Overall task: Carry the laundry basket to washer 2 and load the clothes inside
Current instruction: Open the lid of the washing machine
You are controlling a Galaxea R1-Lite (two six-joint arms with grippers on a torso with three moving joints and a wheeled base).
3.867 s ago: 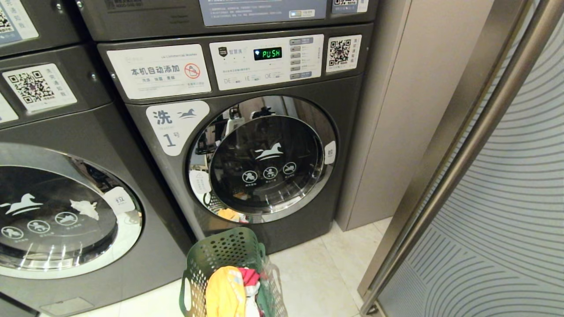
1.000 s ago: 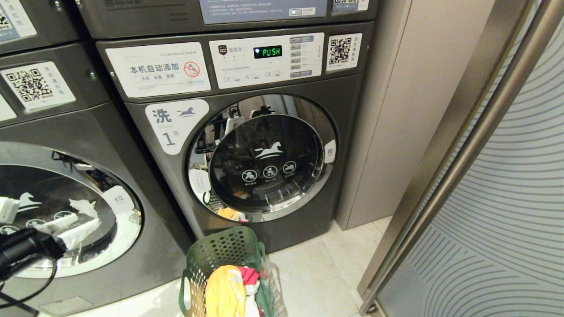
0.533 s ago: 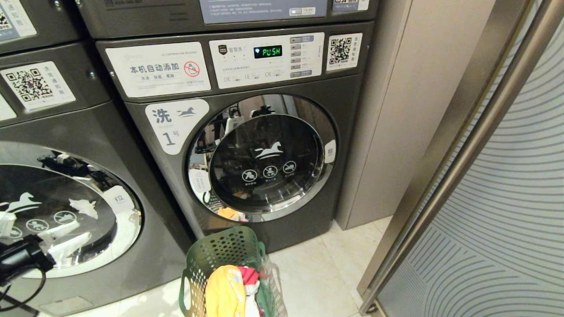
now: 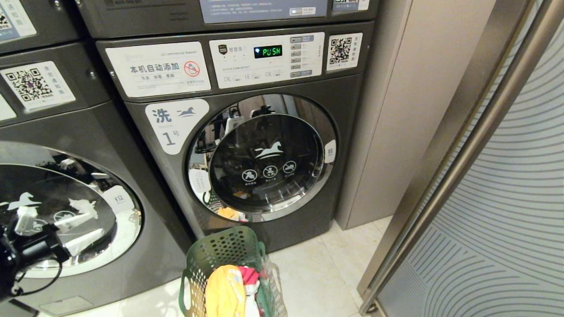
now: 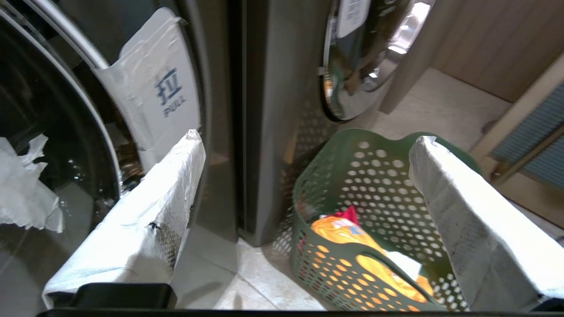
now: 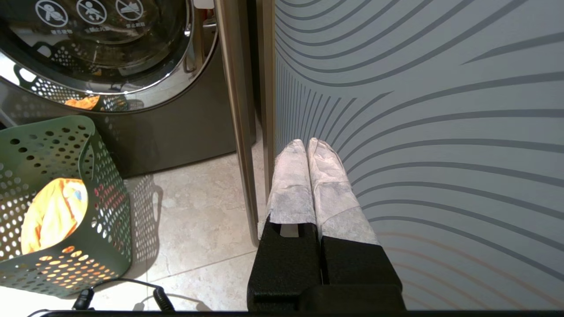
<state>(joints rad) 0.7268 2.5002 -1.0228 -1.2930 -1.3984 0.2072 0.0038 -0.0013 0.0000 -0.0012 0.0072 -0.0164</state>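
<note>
Left wrist view shows the left gripper [image 5: 304, 149] jaws spread beside the PULL tag [image 5: 165, 94]; right gripper [image 6: 307, 147] clenched.

Two washers stand side by side: one [image 4: 246, 145] at twelve o'clock, the other [image 4: 66, 189] at nine. One green basket [image 4: 220, 259] sits at six o'clock. It holds three garments: yellow-orange [image 4: 224, 290], red-pink [image 4: 249, 275], white [image 4: 252, 291].

washer display [image 4: 267, 52] — "PUSH", door tab [image 5: 169, 90] — "PULL"
</note>
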